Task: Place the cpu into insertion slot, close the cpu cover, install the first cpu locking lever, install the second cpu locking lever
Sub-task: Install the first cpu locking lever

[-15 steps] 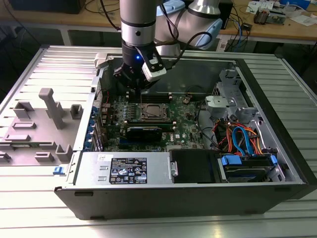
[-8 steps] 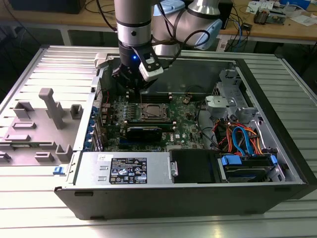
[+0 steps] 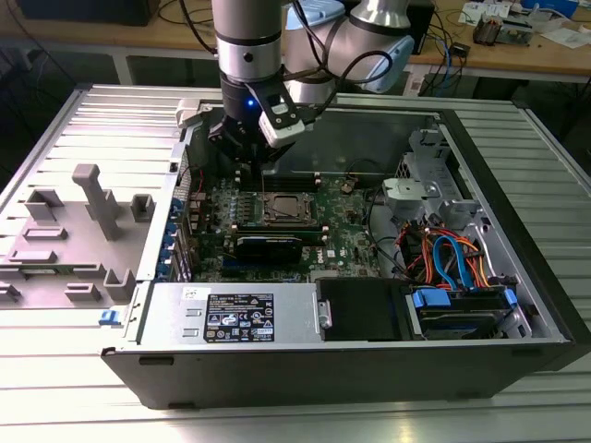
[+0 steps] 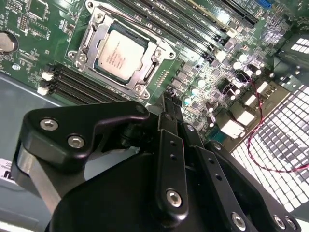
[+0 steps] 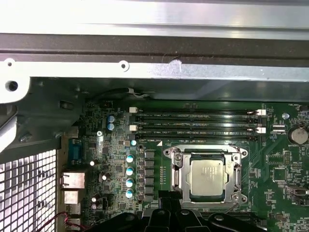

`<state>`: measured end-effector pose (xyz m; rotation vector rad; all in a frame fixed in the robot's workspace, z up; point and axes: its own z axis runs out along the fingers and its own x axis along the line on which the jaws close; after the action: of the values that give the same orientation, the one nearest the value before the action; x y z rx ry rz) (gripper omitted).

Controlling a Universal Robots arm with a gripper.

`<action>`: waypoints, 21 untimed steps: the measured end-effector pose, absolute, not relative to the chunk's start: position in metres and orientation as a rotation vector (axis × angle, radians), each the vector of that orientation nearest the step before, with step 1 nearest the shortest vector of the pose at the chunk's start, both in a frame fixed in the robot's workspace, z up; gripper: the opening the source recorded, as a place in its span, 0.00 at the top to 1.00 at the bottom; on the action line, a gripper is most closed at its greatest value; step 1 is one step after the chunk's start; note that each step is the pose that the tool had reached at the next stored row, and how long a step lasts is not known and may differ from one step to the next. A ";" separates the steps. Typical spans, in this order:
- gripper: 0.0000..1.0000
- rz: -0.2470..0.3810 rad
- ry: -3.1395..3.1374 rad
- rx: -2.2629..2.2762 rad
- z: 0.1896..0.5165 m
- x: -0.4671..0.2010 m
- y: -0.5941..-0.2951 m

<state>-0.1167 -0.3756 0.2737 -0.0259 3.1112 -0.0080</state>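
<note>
Exterior view: locate the computer case (image 3: 369, 374) lying open on the ribbed counter (image 3: 55, 388). Find the gripper (image 3: 251, 168) poised above the green motherboard (image 3: 346, 231), close to the cpu (image 3: 283, 210) on the side away from the camera and not touching it. Check the jaws in the second wrist view: drawn together, with nothing held between them.

Step 1, cpu placement. Judge as done. In the second wrist view, read the dull silver top of the chip as sitting square and level inside the insertion slot (image 4: 78, 57), with no corner raised. Cross-check in the first wrist view: same seating, same orientation.

Step 2, cover closure. Judge as done also. See the cpu cover (image 4: 91, 37) lying flat over the slot and framing the chip through its square window, with no gap apparent at either end.

Steps 3 and 4, locking levers. Treat as unverified. Inspect the edges of the slot in both wrist views. Cannot tell whether either lever is hooked down under its catch or standing free, because the thin metal along the frame does not separate clearly from the frame itself. Count these two steps as open until proven otherwise.
</note>
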 end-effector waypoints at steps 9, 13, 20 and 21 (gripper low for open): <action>0.89 -0.008 3.109 -0.025 0.275 -0.117 -0.374; 0.89 -0.008 3.109 -0.026 0.274 -0.117 -0.368; 0.89 -0.008 3.109 -0.026 0.269 -0.120 -0.362; 0.89 -0.008 3.109 -0.026 0.269 -0.120 -0.361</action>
<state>-0.1203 -0.3606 0.2686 -0.0257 3.1090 -0.0076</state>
